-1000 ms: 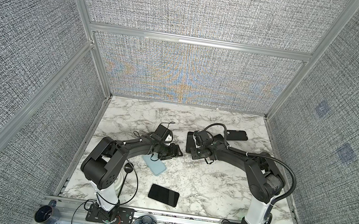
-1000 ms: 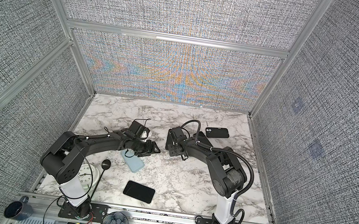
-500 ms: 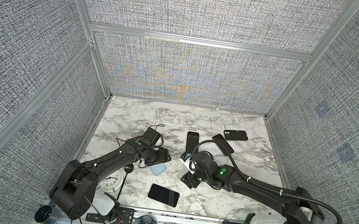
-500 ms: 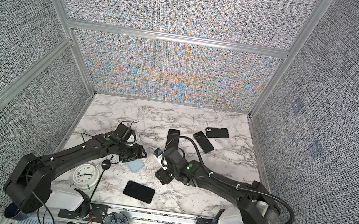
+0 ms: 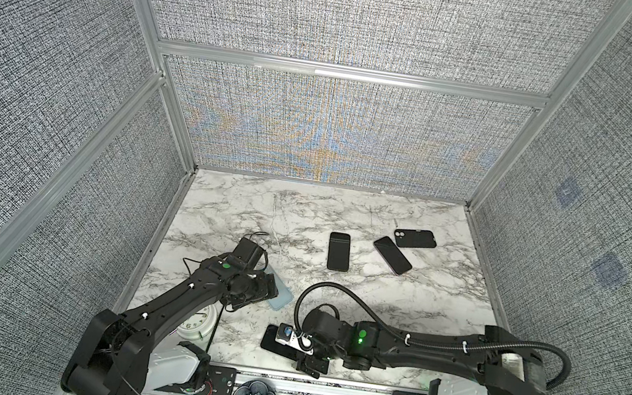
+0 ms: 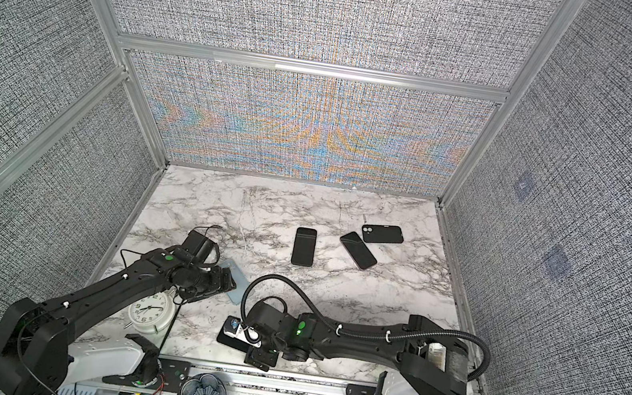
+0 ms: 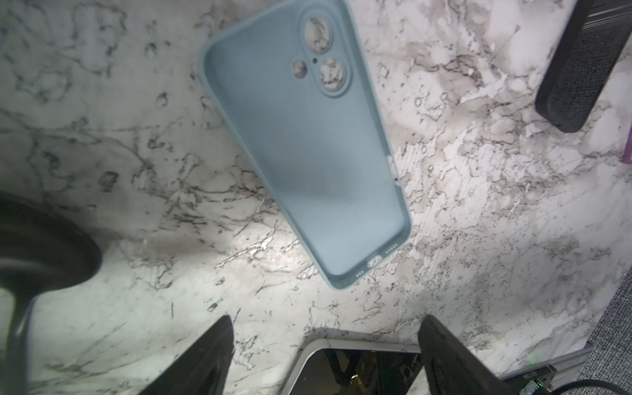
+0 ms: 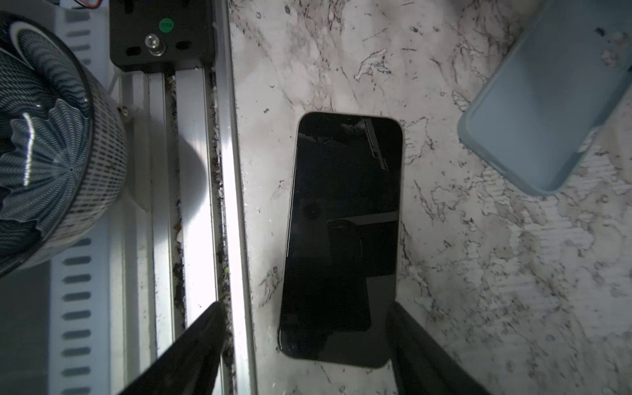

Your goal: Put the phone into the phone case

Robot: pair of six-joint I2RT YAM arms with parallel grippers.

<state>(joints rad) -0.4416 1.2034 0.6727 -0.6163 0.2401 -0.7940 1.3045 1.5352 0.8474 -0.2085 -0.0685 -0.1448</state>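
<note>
black phone (image 8: 342, 222), straddled by the parted right gripper (image 8: 306, 304), could be skidded by a skewed pinch; left gripper (image 7: 326, 318) is spread empty.

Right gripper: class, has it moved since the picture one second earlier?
Yes. The right gripper has come from the middle of the table toward its front edge. It is now open over the phone, which stayed put.

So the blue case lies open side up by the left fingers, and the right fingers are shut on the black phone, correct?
Not quite: the right fingers are open, standing either side of the black phone, which lies flat, as the right wrist view shows. The blue case does lie open side up by the left fingers.
</note>
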